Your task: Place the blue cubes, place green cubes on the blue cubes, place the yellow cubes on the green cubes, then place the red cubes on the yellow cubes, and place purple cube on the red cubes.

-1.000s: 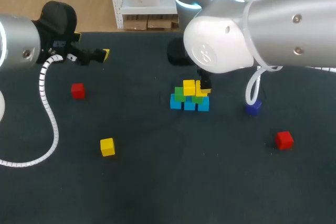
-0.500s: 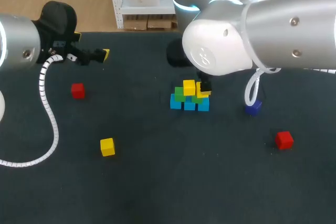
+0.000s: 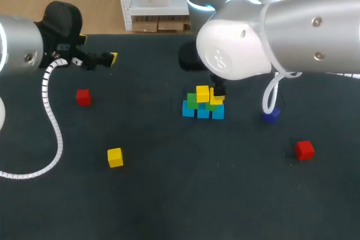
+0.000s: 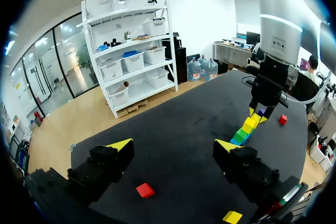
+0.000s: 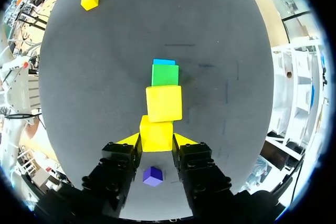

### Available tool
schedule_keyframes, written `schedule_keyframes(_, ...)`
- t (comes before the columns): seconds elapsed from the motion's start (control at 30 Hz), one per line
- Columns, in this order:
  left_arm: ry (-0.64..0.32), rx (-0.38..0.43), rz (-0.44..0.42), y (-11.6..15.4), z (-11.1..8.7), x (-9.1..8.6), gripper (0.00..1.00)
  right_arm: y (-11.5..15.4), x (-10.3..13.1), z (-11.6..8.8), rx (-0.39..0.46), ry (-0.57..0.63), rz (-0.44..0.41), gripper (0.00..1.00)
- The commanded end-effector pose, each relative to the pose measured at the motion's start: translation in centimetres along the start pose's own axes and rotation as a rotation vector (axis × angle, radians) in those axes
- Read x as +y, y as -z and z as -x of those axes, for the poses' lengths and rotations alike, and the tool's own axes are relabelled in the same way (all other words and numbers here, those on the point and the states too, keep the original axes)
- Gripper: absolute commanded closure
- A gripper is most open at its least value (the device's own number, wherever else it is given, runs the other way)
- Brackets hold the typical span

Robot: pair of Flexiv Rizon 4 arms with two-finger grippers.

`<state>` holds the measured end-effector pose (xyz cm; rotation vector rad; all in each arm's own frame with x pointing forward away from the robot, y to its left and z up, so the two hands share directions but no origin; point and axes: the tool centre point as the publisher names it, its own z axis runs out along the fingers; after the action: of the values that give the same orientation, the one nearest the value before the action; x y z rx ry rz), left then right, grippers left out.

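On the dark tabletop [image 3: 169, 195], the left hand [image 4: 173, 148] hangs released, spread wide, at ten o'clock, the right hand [image 5: 156, 141] clenches a yellow cube [image 5: 156, 132] atop the blue-and-green stack [image 3: 198, 107] near centre, and the purple cube [image 3: 271, 116] lies at three o'clock.

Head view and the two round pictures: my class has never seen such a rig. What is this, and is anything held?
Two silver robot arms work at a dark table. The head view looks down from above; each round picture comes from a camera on one arm's wrist. Mid-table stands a stack of small cubes: blue cubes at the bottom, green cubes on them, a yellow cube on top. The right arm has jaws shut on a second yellow cube at the stack. The left arm has jaws open, empty. Loose: two red cubes, a third yellow cube, a purple cube.
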<state>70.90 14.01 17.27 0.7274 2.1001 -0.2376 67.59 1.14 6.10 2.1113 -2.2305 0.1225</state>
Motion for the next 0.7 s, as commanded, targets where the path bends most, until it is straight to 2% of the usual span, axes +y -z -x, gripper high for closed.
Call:
schedule_keyframes(0.03, -0.001, -0.003, -0.007, 0.02, -0.07, 0.15, 0.0, 0.0, 0.0, 0.03, -0.002, -0.005, 0.001, 0.69)
schedule_keyframes(0.57, -0.001, -0.003, -0.007, 0.02, -0.07, 0.15, 0.0, -0.07, -0.26, 0.15, -0.002, -0.018, -0.009, 0.65)
schedule_keyframes(0.67, -0.001, -0.003, -0.007, 0.02, -0.07, 0.15, 0.0, -0.02, -0.24, 0.1, -0.002, -0.02, -0.01, 0.54)
schedule_keyframes(0.7, -0.001, -0.003, -0.007, 0.02, -0.07, 0.15, 0.0, -0.01, -0.25, 0.07, -0.002, -0.021, -0.012, 0.42)
